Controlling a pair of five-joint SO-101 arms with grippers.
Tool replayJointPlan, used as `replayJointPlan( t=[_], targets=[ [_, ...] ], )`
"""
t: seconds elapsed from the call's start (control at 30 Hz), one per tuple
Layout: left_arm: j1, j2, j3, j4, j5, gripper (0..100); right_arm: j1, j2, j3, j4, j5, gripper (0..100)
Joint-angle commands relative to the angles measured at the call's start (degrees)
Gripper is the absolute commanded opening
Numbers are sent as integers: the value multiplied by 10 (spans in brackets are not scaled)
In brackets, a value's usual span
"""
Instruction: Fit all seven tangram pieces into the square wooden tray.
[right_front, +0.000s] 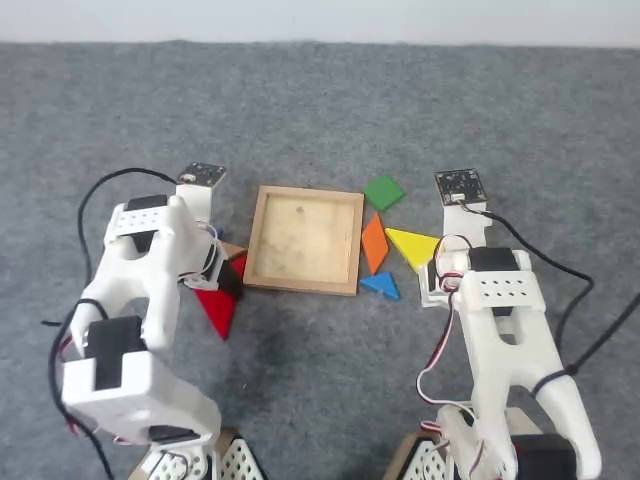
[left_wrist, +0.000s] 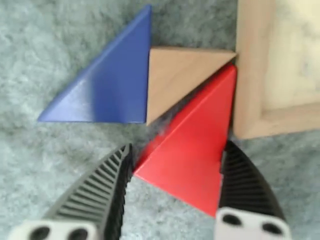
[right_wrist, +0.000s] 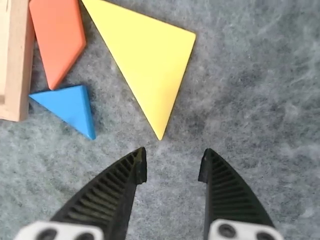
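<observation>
Beside the tray, the wide-open left tool straddles the red triangle.

left tool parted, right tool parted

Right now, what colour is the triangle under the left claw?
Red. The triangle at the left gripper shows best in left wrist view.

High view looks down from above; wrist views sit close (both catch the tray).
</observation>
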Motion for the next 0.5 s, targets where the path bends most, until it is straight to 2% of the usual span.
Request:
replayJointPlan(
  t=[0.0,0.47],
  targets=[
    [2,5,-3,5,-2,181,-1,-24,-4,-7,8,172],
    [62,-233,218,-83,-2,162,-1,-22,-4,-9,8,172]
  ],
)
